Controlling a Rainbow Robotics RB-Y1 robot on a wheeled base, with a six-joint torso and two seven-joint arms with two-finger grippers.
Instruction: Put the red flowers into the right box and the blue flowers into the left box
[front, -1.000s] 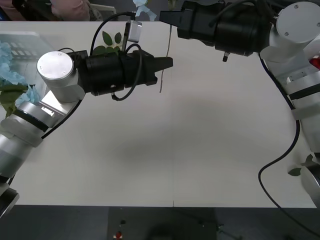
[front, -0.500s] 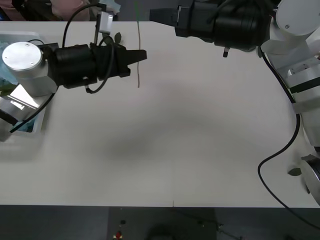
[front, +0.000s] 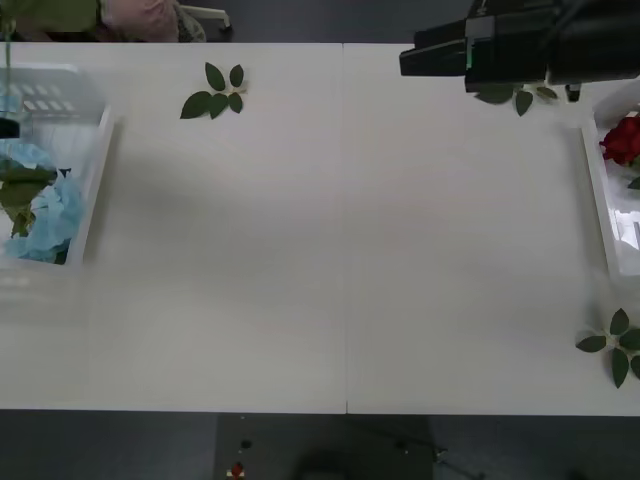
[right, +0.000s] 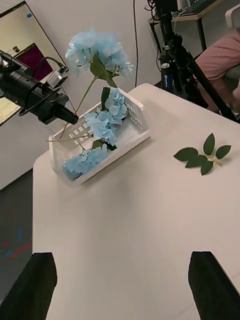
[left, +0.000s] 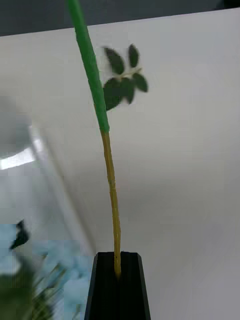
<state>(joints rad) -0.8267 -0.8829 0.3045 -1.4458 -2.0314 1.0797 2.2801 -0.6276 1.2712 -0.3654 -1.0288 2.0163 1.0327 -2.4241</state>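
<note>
The left gripper (left: 116, 272) has its black fingers pinched tight on the bare yellowish end of a blue flower's stem (left: 111, 190), and from that wrist the stem runs straight away from the fingertips, turning green farther up. The right wrist view shows the whole picture: the left gripper (right: 70, 118) hangs over the far end of the left box (right: 137, 132), and the stem climbs steeply from the fingers to a pale blue flower head (right: 96, 50) held high above the box (so the long axis is close to upright, tilted a little toward the box's middle). More blue flowers (right: 102, 127) already lie in that slatted box, which sits at the table's left edge in the front view (front: 96, 160). The move ahead turns on laying that tall stem down along the box's length; my guess is the head must tip over the flowers already inside before the fingers let go. The right gripper (front: 432, 58) hovers high over the far right of the table, its fingers spread wide and empty, near the right box (front: 598, 200) where a red flower (front: 622, 140) rests. Loose leaf sprigs (front: 213, 92) lie scattered on the white table (front: 340, 250).
</note>
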